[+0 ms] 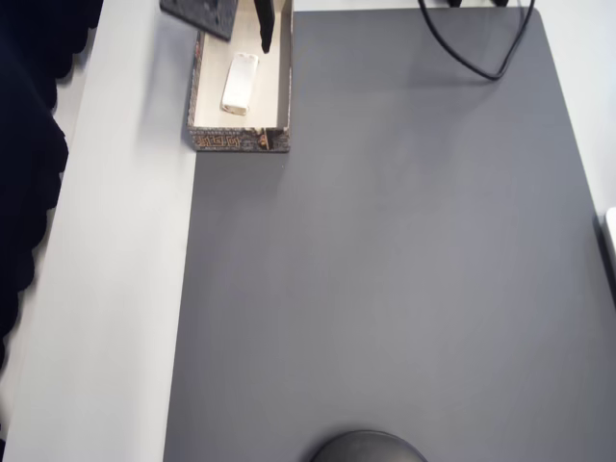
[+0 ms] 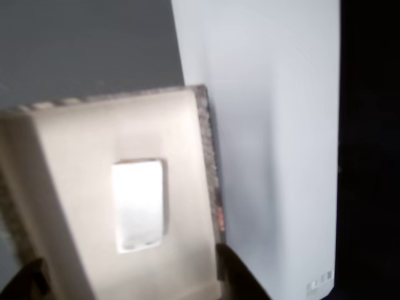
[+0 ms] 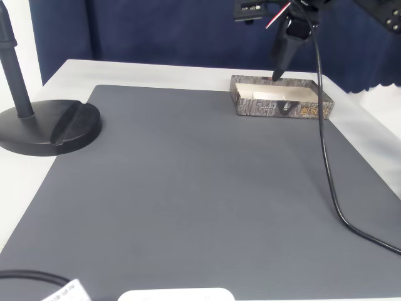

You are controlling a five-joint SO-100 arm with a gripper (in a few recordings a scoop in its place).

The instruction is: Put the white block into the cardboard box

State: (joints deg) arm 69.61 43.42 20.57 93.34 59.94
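Inside the cardboard box [image 1: 281, 89], the white block [image 1: 240, 82] lies flat on the cream floor while the tool [image 1: 265, 38] hangs just above with jaws spread and empty, so the placing looks done and the next move calls for a clean lift away.

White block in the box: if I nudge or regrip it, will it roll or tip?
Probably neither: the white block lies flat on the cardboard box floor, so it should slide. It looks rigid. Its smooth rounded edges may slip from the gripper.
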